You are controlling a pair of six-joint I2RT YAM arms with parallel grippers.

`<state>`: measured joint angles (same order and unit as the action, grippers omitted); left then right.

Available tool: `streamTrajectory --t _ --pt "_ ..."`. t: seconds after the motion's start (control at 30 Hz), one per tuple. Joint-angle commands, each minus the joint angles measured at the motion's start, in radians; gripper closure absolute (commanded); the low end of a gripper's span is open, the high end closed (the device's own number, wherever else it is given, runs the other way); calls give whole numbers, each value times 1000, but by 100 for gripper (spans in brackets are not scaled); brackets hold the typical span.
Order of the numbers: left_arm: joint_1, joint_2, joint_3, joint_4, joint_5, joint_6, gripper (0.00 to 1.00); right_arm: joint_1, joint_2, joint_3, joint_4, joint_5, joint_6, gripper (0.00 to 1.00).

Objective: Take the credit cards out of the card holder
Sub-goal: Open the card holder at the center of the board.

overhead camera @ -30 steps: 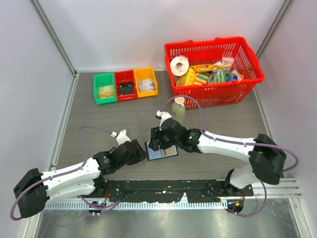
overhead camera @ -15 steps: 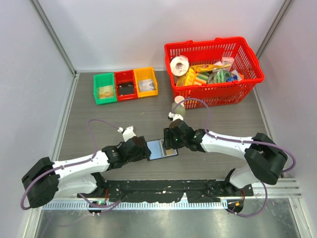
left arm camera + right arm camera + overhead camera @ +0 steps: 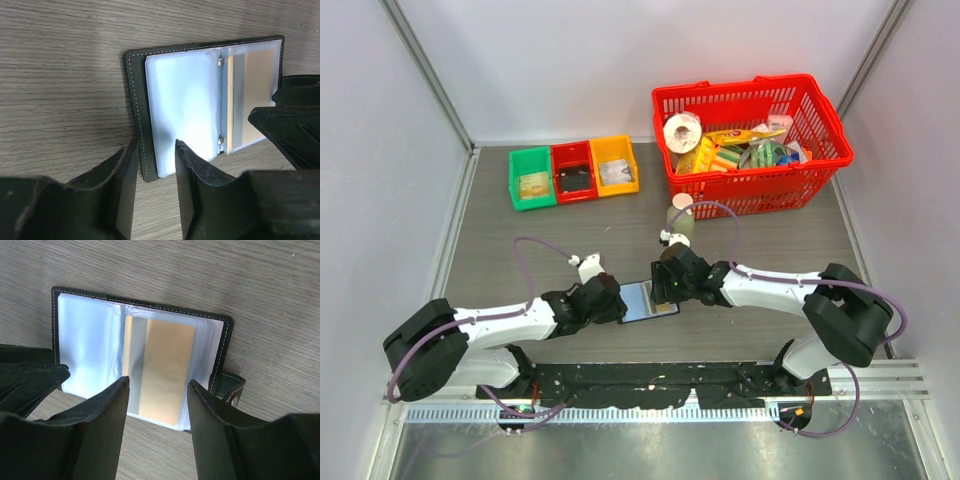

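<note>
The card holder (image 3: 642, 300) lies open and flat on the counter (image 3: 540, 240), near the front edge, between the two arms. A yellow-orange credit card (image 3: 161, 371) sits in the clear sleeve on its right-hand page. The left claw (image 3: 155, 146) stands with jaws narrowly apart over the holder's left cover edge. The right claw (image 3: 157, 384) stands with jaws apart, straddling the card from above.

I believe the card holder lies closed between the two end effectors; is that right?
Not quite: the card holder lies open, not closed, between the left end effector and right end effector; the right wrist view shows an orange credit card inside.
</note>
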<state>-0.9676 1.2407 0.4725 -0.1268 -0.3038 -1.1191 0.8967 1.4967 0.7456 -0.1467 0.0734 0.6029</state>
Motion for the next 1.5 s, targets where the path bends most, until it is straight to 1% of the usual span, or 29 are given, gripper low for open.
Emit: streamTrajectory --t 0.0,0.27,0.3,0.53,0.67,0.97,1.1,1.3,1.47 --pt "-3 23 -17 10 17 -2 65 2 17 -5 47 0 11 45" --pt "-3 40 -20 32 40 -8 81 1 16 -9 85 -58 20 45" --pt "-3 45 -20 35 43 -11 84 2 11 -11 97 -105 20 46" --pt "-3 55 -18 46 54 -15 90 4 -23 -8 173 -181 41 49" --pt "-3 49 -23 46 52 -16 91 4 -47 6 191 -218 44 52" --pt "-2 43 -29 47 57 -22 90 5 -61 23 211 -256 54 57" --pt "-2 0 -41 26 43 -33 85 15 -49 32 229 -283 61 60" --pt "-3 -125 -72 -52 9 -48 71 33 -9 69 234 -310 52 60" --pt "-3 -240 -75 -105 -6 -47 66 22 -41 58 182 -213 26 60"
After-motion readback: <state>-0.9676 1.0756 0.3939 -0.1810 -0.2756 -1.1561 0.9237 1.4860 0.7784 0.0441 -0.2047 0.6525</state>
